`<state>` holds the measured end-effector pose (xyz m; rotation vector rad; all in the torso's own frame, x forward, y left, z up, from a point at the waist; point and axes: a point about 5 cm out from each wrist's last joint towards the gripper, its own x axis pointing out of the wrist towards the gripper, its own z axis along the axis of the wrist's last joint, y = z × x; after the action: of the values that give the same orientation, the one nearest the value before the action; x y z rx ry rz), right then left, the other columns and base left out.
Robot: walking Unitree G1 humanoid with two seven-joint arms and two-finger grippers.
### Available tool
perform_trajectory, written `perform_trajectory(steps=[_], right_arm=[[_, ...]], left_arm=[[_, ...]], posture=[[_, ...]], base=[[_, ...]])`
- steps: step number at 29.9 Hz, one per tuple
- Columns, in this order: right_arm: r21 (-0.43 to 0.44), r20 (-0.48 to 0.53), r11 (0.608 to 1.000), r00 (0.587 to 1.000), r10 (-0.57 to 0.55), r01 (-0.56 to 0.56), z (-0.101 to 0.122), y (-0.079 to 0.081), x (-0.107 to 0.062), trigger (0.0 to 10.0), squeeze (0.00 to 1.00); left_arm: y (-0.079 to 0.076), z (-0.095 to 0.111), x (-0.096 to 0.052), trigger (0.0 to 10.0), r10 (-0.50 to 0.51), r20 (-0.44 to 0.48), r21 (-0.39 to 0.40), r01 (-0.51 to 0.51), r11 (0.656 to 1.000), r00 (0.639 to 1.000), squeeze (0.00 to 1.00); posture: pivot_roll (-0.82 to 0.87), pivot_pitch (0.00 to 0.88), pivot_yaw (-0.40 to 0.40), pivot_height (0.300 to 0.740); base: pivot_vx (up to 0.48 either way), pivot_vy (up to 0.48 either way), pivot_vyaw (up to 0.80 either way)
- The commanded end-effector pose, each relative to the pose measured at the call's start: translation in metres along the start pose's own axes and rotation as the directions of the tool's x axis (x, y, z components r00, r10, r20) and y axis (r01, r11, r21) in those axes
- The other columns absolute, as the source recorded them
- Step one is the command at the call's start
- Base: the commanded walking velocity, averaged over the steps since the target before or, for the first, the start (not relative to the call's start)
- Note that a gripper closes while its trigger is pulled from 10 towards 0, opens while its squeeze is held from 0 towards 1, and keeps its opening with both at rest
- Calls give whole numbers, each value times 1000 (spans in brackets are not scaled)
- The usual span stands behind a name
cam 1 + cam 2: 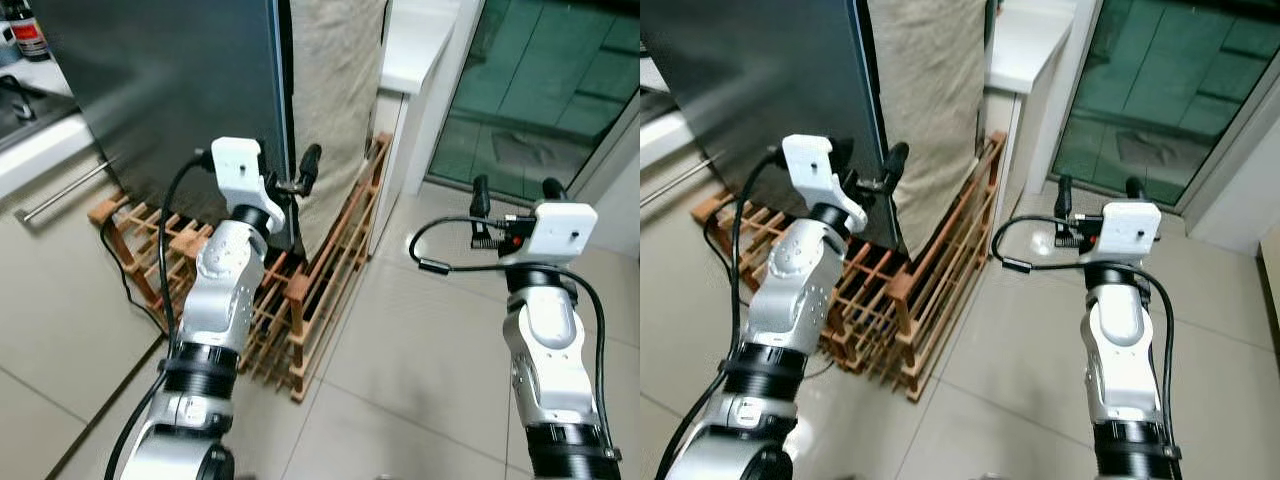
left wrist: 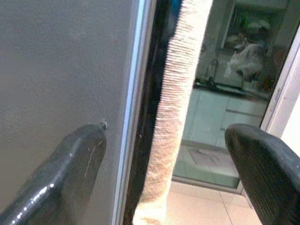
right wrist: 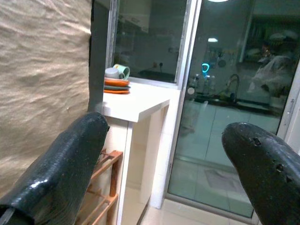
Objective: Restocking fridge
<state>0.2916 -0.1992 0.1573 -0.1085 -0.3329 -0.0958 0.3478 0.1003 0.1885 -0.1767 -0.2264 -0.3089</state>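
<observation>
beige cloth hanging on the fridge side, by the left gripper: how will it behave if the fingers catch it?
The beige cloth hangs in soft folds, so it is probably floppy and would bunch up rather than resist. Its coarse weave looks grippy, likely to snag a finger of the open left gripper. It seems light; a tug might drag it off the fridge.

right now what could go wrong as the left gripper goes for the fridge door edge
The left gripper, open, sits at the fridge door edge with the beige cloth just past it; a finger may snag the cloth instead. The wooden rack stands at the fridge's foot and may block a step closer. The right gripper hangs open, well off to the side.
</observation>
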Motion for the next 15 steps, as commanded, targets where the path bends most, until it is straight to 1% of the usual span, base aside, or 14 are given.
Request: perform_trajectory(steps=[1, 5, 10, 15], right_arm=[[2, -11, 1000, 1000, 6, -6, 0, -1, 0, 10000, 0], [4, -22, 1000, 1000, 6, -6, -2, -1, -2, 10000, 0], [8, -34, 1000, 999, 6, -6, -5, -1, -3, 10000, 0], [9, -38, 1000, 999, 8, -8, -5, 0, -2, 10000, 0]], left_arm=[[-6, 0, 7, 10000, -26, -13, -13, 26, 1000, 1000, 0], [-10, -4, 11, 10000, -42, -24, -40, 41, 998, 999, 0], [-17, -3, 14, 10000, -60, -15, -70, 59, 996, 998, 0], [-21, -1, 16, 10000, -77, -8, -79, 76, 994, 997, 0]], posture=[[-133, 0, 12, 740], [-134, 0, 15, 740], [-135, 0, 16, 740], [-134, 0, 19, 740]], base=[[0, 0, 0], [0, 0, 0], [0, 0, 0], [0, 0, 0]])
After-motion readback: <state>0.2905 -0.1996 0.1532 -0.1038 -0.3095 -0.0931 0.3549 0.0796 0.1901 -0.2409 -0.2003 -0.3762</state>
